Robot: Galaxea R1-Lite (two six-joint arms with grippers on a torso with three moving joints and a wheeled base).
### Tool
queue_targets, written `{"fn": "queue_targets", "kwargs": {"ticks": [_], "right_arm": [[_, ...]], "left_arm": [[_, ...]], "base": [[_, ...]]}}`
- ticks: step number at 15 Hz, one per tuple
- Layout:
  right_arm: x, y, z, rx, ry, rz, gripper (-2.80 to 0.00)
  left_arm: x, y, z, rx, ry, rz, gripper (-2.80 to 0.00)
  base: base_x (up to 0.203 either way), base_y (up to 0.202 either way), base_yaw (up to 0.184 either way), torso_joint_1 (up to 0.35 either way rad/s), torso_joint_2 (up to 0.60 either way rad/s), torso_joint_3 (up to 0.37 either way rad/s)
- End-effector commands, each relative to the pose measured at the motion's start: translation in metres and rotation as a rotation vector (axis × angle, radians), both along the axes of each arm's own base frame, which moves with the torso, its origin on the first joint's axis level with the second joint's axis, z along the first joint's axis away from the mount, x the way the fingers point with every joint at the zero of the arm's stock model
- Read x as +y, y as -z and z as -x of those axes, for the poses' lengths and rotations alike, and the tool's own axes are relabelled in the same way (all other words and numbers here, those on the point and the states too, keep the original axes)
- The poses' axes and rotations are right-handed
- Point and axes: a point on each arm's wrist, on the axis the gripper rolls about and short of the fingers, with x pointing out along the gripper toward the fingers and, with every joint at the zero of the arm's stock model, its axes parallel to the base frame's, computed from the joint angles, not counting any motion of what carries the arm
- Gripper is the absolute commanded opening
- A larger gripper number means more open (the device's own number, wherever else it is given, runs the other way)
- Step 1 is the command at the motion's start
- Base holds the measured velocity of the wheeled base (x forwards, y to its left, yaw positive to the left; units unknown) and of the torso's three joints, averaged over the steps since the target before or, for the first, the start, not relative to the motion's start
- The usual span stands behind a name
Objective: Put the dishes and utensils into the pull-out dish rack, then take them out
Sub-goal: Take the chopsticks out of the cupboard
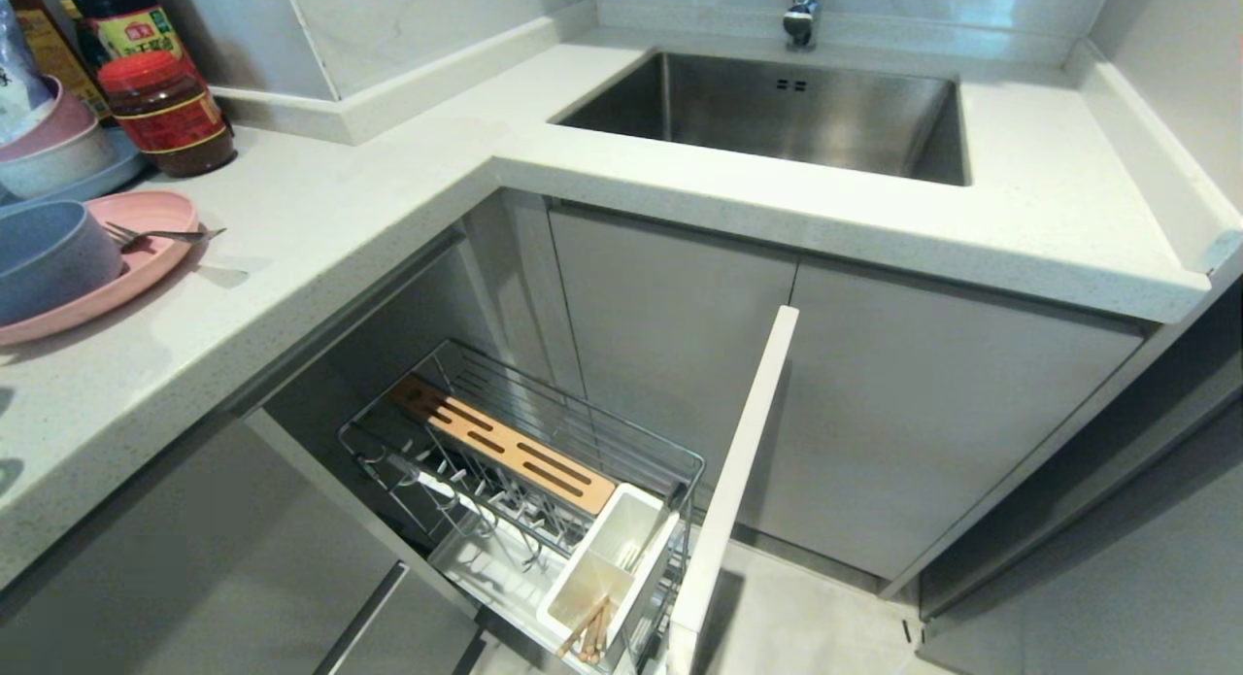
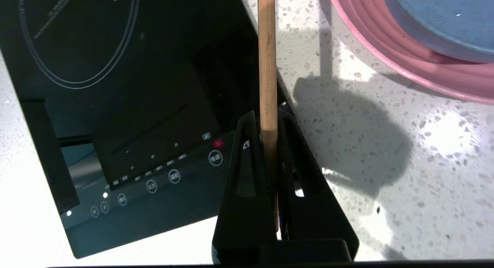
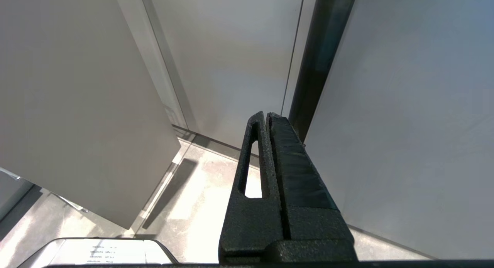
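Observation:
My left gripper (image 2: 267, 119) is shut on a light wooden chopstick (image 2: 266, 59), which sticks out past the fingertips. It hangs over the speckled counter, between a black cooktop and the pink plate (image 2: 386, 56) holding the blue-grey bowl (image 2: 444, 21). In the head view the plate (image 1: 146, 257), the bowl (image 1: 49, 257) and a metal fork (image 1: 160, 235) sit at the counter's left edge. The pull-out dish rack (image 1: 544, 432) stands open below, with wooden chopstick ends (image 1: 587, 631) in its white utensil box (image 1: 621, 539). My right gripper (image 3: 266, 115) is shut and empty, low beside the cabinet doors. Neither arm shows in the head view.
The black induction cooktop (image 2: 115, 106) lies beside the held chopstick. A red-lidded jar (image 1: 165, 112), bottles and stacked bowls (image 1: 58, 151) crowd the far left. The steel sink (image 1: 777, 112) is at the back. The rack's pale front panel (image 1: 738, 461) juts out over the floor, with a slotted wooden board (image 1: 505, 447) inside.

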Motion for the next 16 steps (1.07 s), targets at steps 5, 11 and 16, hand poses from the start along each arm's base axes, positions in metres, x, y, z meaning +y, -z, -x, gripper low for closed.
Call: {"fn": "queue_targets", "kwargs": {"ticks": [5,11,16], "right_arm": [[0.0,0.0,0.0,0.0,0.0,0.001,-2.8],[0.0,0.0,0.0,0.0,0.0,0.001,-2.8],[0.0,0.0,0.0,0.0,0.0,0.001,-2.8]], "left_arm": [[0.0,0.008,-0.011,0.057,0.038,0.007,-2.8],[-0.007,0.01,-0.015,0.062,0.076,0.013,-2.8],[-0.012,0.012,-0.02,0.068,0.117,0.022,-2.8]], "base": [[0.0,0.0,0.0,0.0,0.0,0.0],[0.0,0.0,0.0,0.0,0.0,0.0],[0.0,0.0,0.0,0.0,0.0,0.0]]}}
